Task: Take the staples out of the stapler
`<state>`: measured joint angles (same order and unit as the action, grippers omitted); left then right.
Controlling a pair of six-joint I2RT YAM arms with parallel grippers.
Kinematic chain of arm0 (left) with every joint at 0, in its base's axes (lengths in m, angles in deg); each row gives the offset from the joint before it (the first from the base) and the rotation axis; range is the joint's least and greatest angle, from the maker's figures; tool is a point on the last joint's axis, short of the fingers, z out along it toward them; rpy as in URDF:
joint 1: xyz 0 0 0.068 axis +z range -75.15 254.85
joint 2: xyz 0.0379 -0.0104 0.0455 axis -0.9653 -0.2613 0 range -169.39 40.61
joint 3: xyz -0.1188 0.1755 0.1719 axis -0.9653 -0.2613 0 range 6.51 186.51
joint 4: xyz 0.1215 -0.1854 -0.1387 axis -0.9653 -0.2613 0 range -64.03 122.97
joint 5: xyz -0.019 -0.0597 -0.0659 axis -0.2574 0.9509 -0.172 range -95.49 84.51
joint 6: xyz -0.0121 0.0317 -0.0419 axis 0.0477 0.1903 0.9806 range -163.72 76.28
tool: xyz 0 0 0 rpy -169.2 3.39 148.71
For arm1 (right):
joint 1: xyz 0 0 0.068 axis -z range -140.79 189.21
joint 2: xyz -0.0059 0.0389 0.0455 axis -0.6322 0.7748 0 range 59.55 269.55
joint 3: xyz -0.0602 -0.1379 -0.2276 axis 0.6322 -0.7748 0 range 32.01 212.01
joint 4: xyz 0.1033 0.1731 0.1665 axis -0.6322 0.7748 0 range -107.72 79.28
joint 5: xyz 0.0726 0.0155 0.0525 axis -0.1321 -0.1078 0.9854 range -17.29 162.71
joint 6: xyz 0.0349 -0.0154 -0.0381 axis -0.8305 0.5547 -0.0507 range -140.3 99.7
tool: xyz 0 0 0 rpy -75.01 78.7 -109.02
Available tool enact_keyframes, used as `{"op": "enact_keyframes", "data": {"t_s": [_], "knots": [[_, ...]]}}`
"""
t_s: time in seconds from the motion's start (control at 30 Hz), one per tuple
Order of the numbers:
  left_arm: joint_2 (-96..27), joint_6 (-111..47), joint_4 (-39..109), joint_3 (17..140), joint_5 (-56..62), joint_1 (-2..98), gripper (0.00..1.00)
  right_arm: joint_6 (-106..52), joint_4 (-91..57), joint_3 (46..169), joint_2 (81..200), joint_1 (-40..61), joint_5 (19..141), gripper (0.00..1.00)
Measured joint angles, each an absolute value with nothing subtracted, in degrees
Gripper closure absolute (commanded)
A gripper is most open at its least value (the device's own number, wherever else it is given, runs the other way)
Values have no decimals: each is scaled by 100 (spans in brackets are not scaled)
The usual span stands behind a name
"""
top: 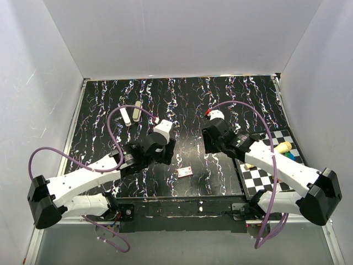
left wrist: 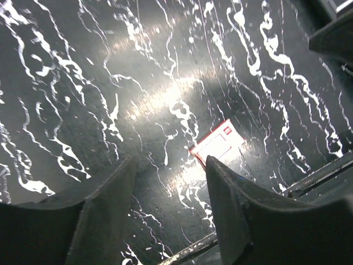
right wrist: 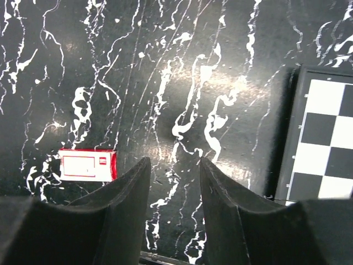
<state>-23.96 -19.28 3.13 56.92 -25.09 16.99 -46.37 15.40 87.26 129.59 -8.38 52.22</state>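
Two small pale things lie side by side at the far left of the black marbled mat. The beige-grey one [top: 137, 109] looks like the stapler and the whiter one [top: 126, 117] like a stick; at this size I cannot be sure. Neither shows in the wrist views. My left gripper [top: 169, 157] [left wrist: 172, 165] is open and empty, high over the mat's middle. My right gripper [top: 211, 148] [right wrist: 175, 163] is open and empty beside it. Both are well nearer than the stapler.
A small red and white box [top: 185, 172] lies flat on the mat between the grippers, near the front edge; it also shows in the left wrist view [left wrist: 218, 142] and the right wrist view [right wrist: 88, 164]. A checkerboard [top: 270, 165] [right wrist: 325, 138] at the right carries a cream rounded object [top: 284, 147]. White walls enclose the table.
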Motion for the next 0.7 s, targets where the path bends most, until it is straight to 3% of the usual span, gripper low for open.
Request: {"op": "enact_keyframes", "data": {"t_s": [0.17, 0.2, 0.23, 0.43, 0.5, 0.7], "knots": [[-2027, -2225, 72, 6011, -2911, 1699, 34, -4361, 1647, 8726, 12649, -838, 4870, 31], [-1937, -2308, -9, 6112, -3001, 1699, 7, -4281, 1671, 8728, 12559, -838, 4811, 30], [-1883, -2367, -50, 6186, -3051, 1699, 2, -4226, 1691, 8730, 12459, -838, 4747, 30], [-1692, -2739, -225, 6755, -3300, 1699, 2, -3892, 1805, 8951, 12032, -838, 4551, 27], [-1677, -2881, -278, 6960, -3357, 1699, 2, -3806, 1842, 9075, 12006, -838, 4516, 15], [-1647, -3276, -282, 7321, -3276, 1699, 2, -3610, 1997, 9519, 11995, -838, 4531, 12]]}}
